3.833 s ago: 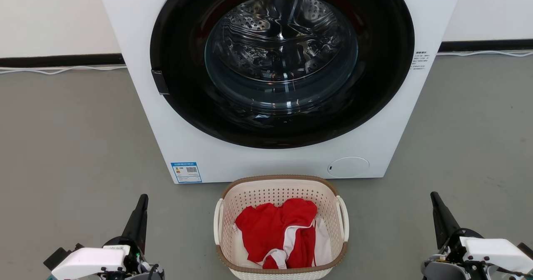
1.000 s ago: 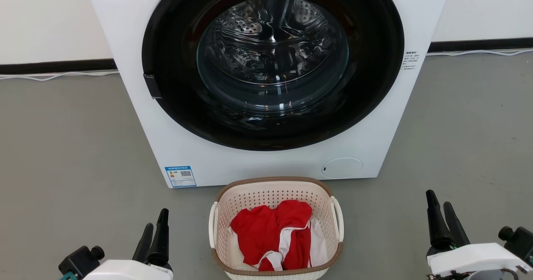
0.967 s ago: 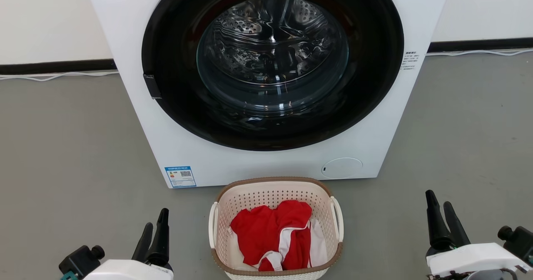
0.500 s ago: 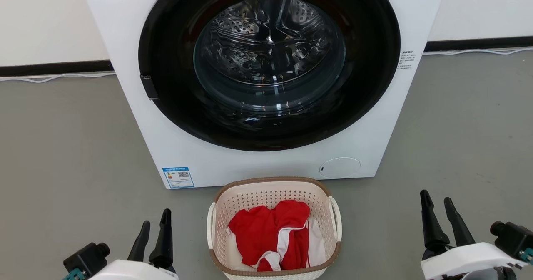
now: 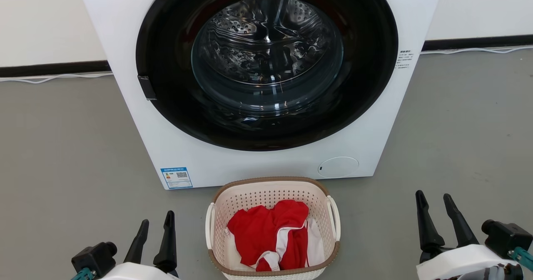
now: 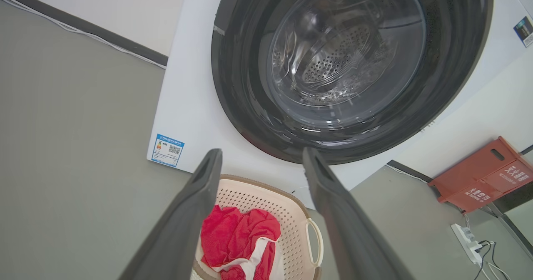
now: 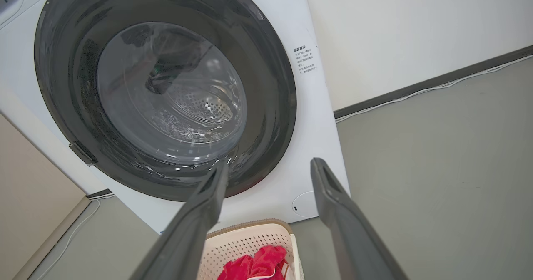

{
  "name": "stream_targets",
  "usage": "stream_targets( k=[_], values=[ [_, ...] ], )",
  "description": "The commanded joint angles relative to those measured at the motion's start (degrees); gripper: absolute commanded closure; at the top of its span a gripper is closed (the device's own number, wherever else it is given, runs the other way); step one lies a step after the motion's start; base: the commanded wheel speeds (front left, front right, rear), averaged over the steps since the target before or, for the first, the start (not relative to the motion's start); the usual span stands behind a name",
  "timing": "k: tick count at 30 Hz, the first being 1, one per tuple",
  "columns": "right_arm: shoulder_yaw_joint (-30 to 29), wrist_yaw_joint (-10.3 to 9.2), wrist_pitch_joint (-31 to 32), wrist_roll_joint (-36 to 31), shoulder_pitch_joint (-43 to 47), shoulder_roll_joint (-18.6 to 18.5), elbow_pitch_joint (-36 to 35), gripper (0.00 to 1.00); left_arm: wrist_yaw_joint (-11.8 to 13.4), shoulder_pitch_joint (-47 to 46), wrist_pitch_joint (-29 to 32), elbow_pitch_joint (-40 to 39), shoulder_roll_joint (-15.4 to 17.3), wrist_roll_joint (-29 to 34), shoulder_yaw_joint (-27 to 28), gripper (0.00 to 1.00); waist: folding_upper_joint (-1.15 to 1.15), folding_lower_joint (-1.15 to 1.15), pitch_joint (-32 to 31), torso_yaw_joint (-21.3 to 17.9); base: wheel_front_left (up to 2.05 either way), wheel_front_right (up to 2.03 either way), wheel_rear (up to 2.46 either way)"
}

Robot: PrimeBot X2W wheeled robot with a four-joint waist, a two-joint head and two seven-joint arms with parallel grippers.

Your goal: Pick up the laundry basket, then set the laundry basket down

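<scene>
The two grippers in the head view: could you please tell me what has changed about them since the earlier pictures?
The left gripper and right gripper each rolled at the wrist, so their two dark fingers now show side by side and open, not overlapping. Nothing was grasped. The cream-white perforated plastic laundry basket stays on the grey floor before the white washing machine; the camera shifted slightly.

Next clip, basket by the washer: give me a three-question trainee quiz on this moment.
1. True or false: the left gripper is shut on the laundry basket.
2. What lies in the laundry basket? A) red and white clothing B) blue towels C) nothing.
3. Fill in: the laundry basket stands on the floor before the ____.
Key: 1 false, it is open and apart from it; 2 A; 3 washing machine.
</scene>
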Motion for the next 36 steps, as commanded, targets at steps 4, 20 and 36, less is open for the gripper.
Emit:
stream_targets(
  k=[4,20,36],
  values=[
    [1.3,0.33,-1.8,-4.5,-1.6,-1.0,-1.3,0.00,0.9,-0.8,-1.5,-1.9,0.6,4.2,0.9,0.00,0.00,0.00,0.0,-0.1,0.00,0.00,0.00],
    [1.4,0.38,-4.3,-14.4,-1.6,-1.4,-0.8,0.00,1.5,-0.1,-4.0,-2.3,0.7,14.1,0.2,0.00,0.00,0.00,0.0,-0.5,0.00,0.00,0.00],
    [1.5,0.43,-6.6,-22.9,-1.8,-1.7,0.3,0.00,2.2,0.4,-6.3,-2.7,0.8,23.1,-0.4,0.00,0.00,0.00,-0.1,-0.9,0.00,0.00,0.00]
  ],
)
